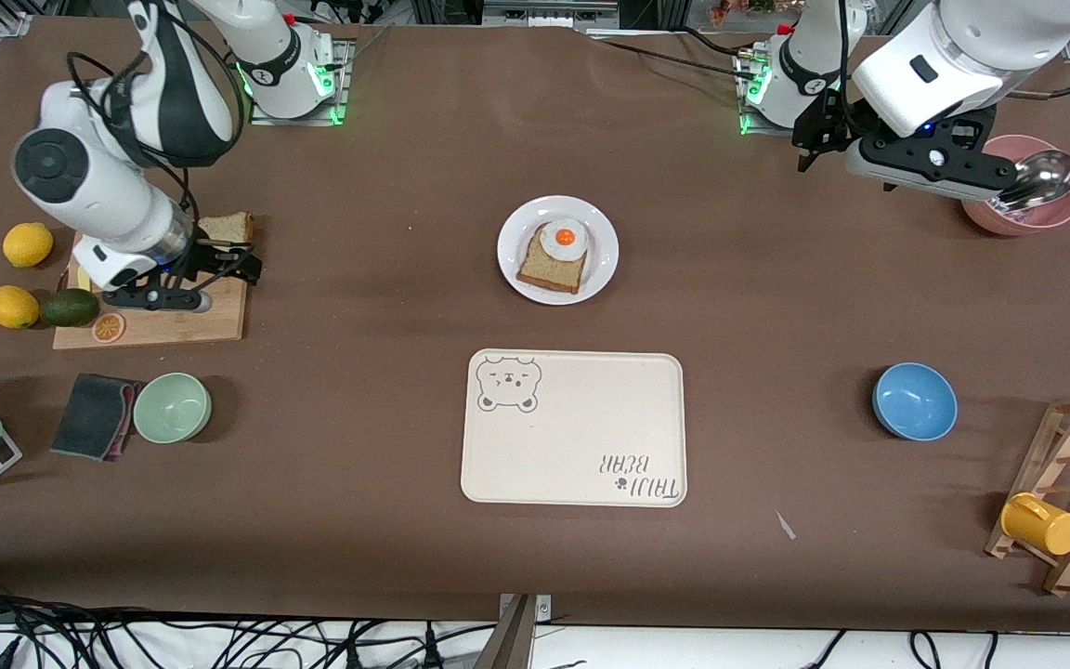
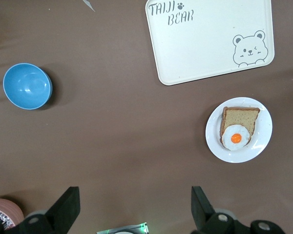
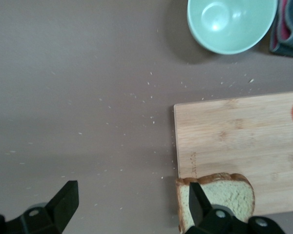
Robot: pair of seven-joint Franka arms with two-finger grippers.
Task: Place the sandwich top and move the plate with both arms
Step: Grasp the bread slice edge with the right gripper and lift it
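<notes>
Your right end effector is hanging wide open and holding nothing, hovering over the corner of the cutting board where the sandwich top is lying; one finger is showing over the slice's crust edge, the other over bare worktop, so the slice is not yet sitting between them. You are judging the step as the pick-up of that plain slice: shift until the bread is centred between the fingers, then lower and close gently on the crust edges (soft bread crushes easily). Your left end effector is also fully released and empty, waiting in the air over the worktop near the pink bowl at the left arm's end. The plate is sitting mid-worktop with the egg-topped slice on it, just farther from the front camera than the cream tray, well apart from both end effectors.
</notes>
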